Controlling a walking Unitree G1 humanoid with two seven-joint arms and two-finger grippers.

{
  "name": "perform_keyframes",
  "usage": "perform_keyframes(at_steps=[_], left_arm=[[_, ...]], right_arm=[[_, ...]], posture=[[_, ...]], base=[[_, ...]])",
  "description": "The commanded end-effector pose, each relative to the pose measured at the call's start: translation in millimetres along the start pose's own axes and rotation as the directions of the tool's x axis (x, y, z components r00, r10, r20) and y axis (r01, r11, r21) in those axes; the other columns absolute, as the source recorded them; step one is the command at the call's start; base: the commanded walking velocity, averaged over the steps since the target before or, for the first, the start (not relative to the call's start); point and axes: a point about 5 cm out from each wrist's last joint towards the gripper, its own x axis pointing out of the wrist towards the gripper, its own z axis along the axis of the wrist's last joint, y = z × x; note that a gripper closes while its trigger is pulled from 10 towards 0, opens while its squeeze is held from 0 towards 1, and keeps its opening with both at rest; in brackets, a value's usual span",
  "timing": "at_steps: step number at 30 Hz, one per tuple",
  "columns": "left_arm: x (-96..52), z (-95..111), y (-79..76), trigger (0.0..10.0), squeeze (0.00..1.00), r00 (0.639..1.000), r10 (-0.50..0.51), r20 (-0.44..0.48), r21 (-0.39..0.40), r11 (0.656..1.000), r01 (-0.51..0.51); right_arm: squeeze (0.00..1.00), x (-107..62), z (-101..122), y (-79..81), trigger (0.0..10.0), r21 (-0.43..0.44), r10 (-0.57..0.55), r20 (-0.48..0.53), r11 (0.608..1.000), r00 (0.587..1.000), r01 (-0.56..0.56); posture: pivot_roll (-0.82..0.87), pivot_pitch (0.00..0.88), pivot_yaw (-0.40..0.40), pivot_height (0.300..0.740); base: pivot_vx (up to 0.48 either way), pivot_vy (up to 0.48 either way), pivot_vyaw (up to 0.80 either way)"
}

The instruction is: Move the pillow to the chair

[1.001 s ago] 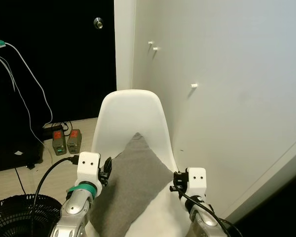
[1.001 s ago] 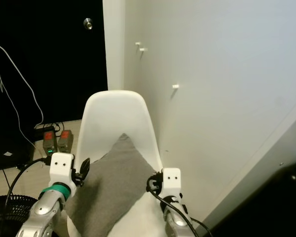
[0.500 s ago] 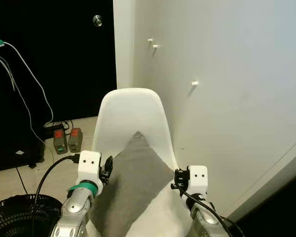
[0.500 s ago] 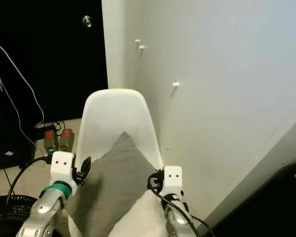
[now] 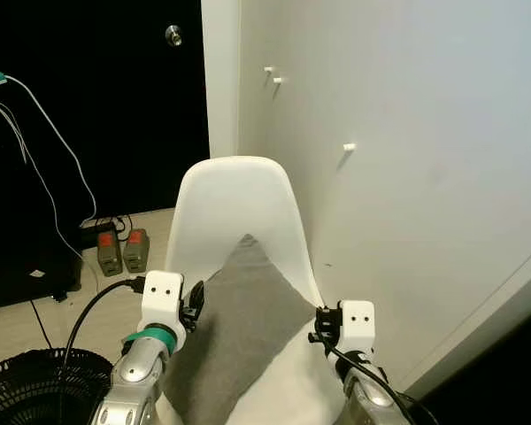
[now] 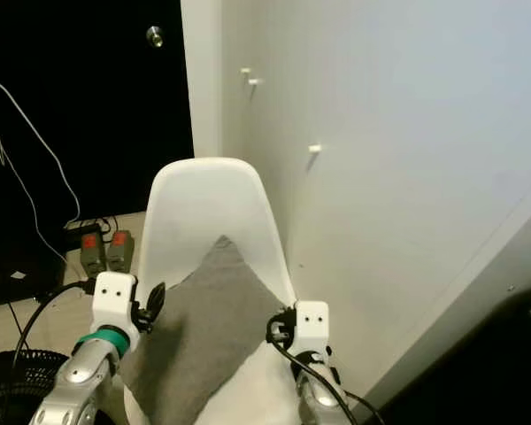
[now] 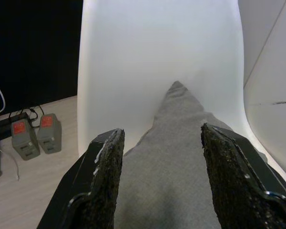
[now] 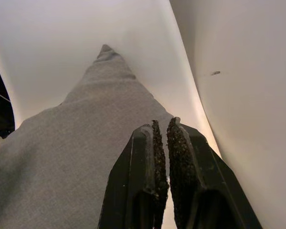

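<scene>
You have the grey pillow (image 5: 239, 332) resting on the seat of the white moulded chair (image 5: 237, 199), tilted like a diamond so that its top corner leans against the lower part of the chair's backrest. Your left gripper (image 7: 159, 179) hovers at the pillow's left edge with its two black fingers (image 7: 107, 176) spread wide; in the left wrist view the grey fabric lies between and beyond them, though you cannot tell whether the pads touch it. Your right gripper (image 8: 161, 157) sits at the pillow's right corner, near the chair's right rim, with its fingers drawn almost together, only a thin slit between the rough pads, and nothing visibly pinched in that slit. The pillow's corner lies just under and beyond those fingertips. The chair stands close against a white wall (image 5: 407, 177) on your right, which carries three small white pegs (image 5: 348, 147). To your left the room is dark, with a round knob (image 5: 173, 34) high up, white cables (image 5: 44, 159) hanging down, two grey battery packs with red labels (image 5: 122, 251) on the pale floor beside the chair, and a black mesh basket (image 5: 35, 385) near your left arm.
</scene>
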Motion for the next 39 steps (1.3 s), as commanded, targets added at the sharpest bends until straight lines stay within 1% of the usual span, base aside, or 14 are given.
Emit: perform_keyframes(at_steps=[1,13,19,28,30,39], left_arm=[[-2.1,-7.7,-1.5,10.0,0.0,0.999,-0.006,-0.036,0.0,1.0,0.006],[-2.0,-8.6,-3.0,10.0,0.0,0.999,-0.016,-0.04,0.0,1.0,0.016],[-0.5,-9.0,-4.2,10.0,0.0,0.999,-0.026,-0.041,0.003,1.0,0.026],[1.7,-7.8,-4.5,10.0,0.0,0.999,-0.036,-0.037,0.01,0.999,0.037],[2.4,-7.8,-4.2,10.0,0.0,0.999,-0.035,-0.037,0.012,0.999,0.036],[3.6,-7.2,-3.1,10.0,0.0,0.999,-0.031,-0.034,0.015,0.999,0.031]], right_arm=[[0.0,-2.4,-4.0,-1.3,10.0,0.001,-0.008,-0.016,1.0,1.0,0.008],[0.0,-2.0,-2.5,-2.2,10.0,-0.008,-0.009,-0.011,1.0,1.0,0.008],[0.0,-2.3,-3.6,-3.0,10.0,-0.009,-0.013,-0.012,1.0,1.0,0.013],[0.0,-2.3,-3.6,-4.0,10.0,-0.012,-0.016,-0.009,1.0,1.0,0.016],[0.0,-1.6,-3.4,-4.6,10.0,-0.014,-0.018,-0.008,1.0,1.0,0.018],[0.0,2.3,-1.1,-2.4,10.0,-0.016,-0.009,-0.003,1.0,1.0,0.009]], posture=[[-0.07,0.049,0.046,0.74],[-0.08,0.044,0.047,0.74],[-0.08,0.022,0.057,0.74],[-0.09,0.011,0.061,0.74],[-0.09,0.0,0.058,0.74],[-0.08,0.0,0.054,0.74]], base=[[0.0,0.0,0.0],[0.0,0.0,0.0],[0.0,0.0,0.0],[0.0,0.0,0.0],[0.0,0.0,0.0],[0.0,0.0,0.0]])
